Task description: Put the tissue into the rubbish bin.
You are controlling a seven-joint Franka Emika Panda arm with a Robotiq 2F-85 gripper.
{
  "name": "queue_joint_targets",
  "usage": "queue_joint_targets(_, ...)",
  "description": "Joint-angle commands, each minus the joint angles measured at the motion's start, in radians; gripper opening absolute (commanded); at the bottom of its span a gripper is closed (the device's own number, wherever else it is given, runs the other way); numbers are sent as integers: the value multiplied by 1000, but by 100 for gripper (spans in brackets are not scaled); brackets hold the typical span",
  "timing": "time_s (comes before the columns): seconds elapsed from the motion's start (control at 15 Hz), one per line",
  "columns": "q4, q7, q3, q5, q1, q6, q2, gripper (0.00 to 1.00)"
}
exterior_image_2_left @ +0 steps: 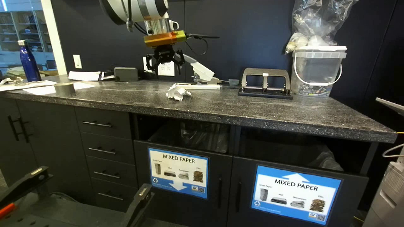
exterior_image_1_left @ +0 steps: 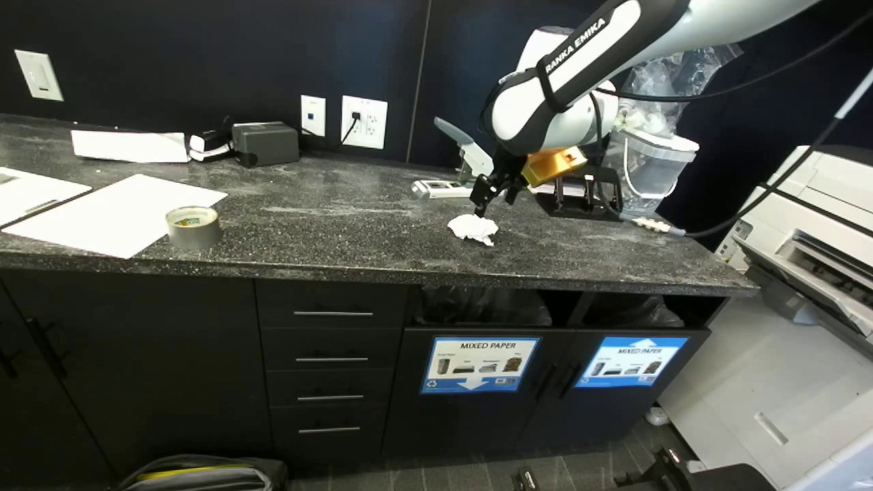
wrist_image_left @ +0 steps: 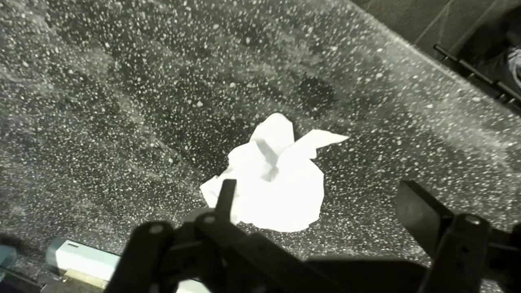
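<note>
The white tissue (wrist_image_left: 281, 189) lies crumpled, its outline uneven.

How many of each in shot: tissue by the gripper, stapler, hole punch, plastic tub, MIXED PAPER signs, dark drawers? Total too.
Tissue: 1
Stapler: 1
Hole punch: 1
Plastic tub: 1
MIXED PAPER signs: 2
Dark drawers: 4
Total: 10

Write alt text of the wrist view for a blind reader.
A crumpled white tissue lies on a dark speckled countertop. The open black gripper shows across the bottom, partly in front of the tissue; a stapler peeks in at lower left.
</note>
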Motion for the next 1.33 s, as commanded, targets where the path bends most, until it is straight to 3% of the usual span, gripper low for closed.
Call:
queue_joint_targets(0.0, 235, -44, 19, 37, -27, -50, 192, 100)
queue_joint_targets(0.6, 628, -110, 20, 41, -39, -231, 499, 100)
queue_joint_targets(0.67, 661, -124, 27, 49, -43, -264, 515, 75)
queue_joint_targets(0.73, 685, -142, 33, 51, -47, -289, 530, 73)
queue_joint_targets(1.13, 757, -198, 47, 58, -53, -387, 563, 28)
queue_joint_targets(1.27, 721, -213, 48, 56, -56, -417, 543, 13)
